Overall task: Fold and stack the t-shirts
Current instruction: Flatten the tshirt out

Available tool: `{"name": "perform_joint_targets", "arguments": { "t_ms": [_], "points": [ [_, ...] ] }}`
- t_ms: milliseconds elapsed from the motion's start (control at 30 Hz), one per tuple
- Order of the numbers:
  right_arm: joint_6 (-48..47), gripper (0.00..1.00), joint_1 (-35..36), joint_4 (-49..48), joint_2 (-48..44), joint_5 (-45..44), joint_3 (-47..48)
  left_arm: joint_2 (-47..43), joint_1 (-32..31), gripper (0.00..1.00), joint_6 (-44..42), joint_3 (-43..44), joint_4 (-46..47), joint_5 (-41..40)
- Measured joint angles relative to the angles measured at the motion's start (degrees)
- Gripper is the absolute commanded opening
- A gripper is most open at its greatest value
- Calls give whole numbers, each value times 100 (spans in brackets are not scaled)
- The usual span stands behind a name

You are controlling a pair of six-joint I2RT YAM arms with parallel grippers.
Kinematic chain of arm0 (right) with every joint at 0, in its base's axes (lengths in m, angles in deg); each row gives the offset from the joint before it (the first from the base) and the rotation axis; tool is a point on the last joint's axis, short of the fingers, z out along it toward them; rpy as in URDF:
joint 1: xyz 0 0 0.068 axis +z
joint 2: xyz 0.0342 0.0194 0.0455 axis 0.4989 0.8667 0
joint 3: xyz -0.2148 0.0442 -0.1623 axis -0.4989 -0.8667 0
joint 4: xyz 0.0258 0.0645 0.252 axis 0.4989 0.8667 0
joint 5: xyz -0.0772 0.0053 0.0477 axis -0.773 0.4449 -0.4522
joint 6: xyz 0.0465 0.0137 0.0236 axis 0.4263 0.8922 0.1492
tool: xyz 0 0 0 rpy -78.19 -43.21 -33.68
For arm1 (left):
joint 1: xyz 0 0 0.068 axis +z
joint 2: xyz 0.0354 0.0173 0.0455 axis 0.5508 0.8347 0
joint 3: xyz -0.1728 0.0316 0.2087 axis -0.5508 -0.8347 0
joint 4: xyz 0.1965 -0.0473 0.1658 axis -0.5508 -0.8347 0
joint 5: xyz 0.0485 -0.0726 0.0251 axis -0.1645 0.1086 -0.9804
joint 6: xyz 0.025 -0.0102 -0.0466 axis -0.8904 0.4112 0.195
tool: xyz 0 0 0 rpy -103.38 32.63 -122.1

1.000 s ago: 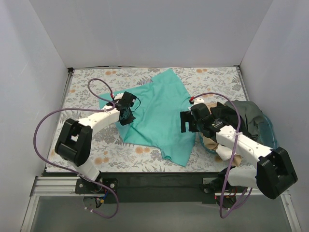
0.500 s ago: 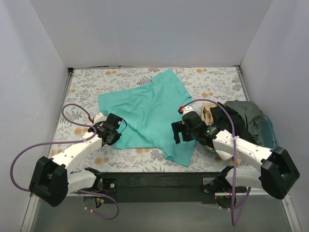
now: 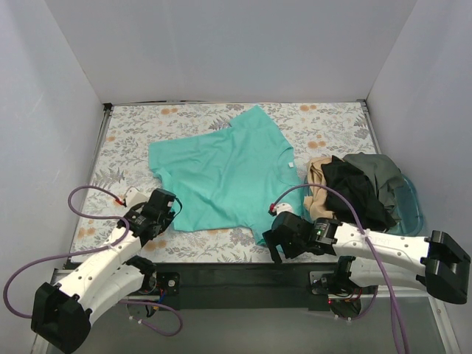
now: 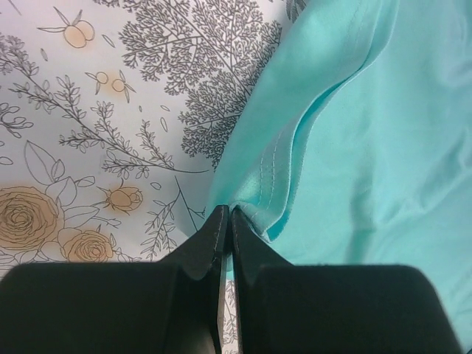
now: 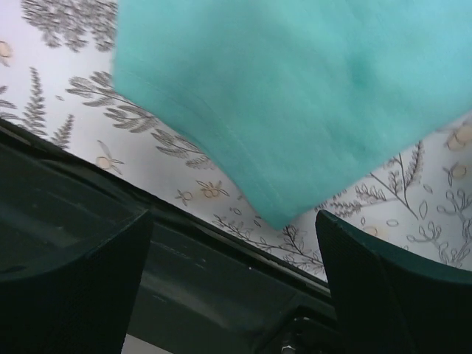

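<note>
Teal t-shirt (image 3: 221, 169): lies opened out on the floral counter (image 3: 133, 140), centre, with creases at the near-left hem.

Left claw (image 4: 226, 221): clenched on that hem, a fold of cloth pinched between its tips.

Right claw (image 5: 232, 221): released, fingers wide apart, hovering at the shirt's near-right corner without touching it.

Black t-shirt (image 3: 350, 184), grey-olive t-shirt (image 3: 376, 173) and beige t-shirt (image 3: 318, 173): heaped at the blue plastic tub (image 3: 409, 203), right side, unfolded.

Assessment: first shirt is at the flattening stage; no fold made. The next move likely calls for the right claw to descend and grip its corner, so both near corners are held evenly.
</note>
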Motion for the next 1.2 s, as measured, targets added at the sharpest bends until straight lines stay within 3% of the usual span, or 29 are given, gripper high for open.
{"name": "perform_joint_targets", "arguments": {
  "t_ms": [167,333,533,667,833,1033,1200],
  "points": [
    [442,91,0,260,-184,-173,-251,55,0,0,175,46,-197,-168],
    [529,86,0,269,251,-468,-232,219,0,0,212,175,-229,-184],
    [520,60,0,146,820,-564,74,212,0,0,190,175,-201,-160],
    [520,24,0,-50,938,-533,116,109,0,0,195,175,-201,-160],
    [490,3,-57,-151,1021,-592,162,61,0,0,195,175,-197,-162],
    [354,1,-352,-87,1014,-907,208,144,0,0,76,181,-57,-160],
    [-87,1,-1156,-186,754,-1060,605,415,0,0,-109,339,520,-164]
  ]
}}
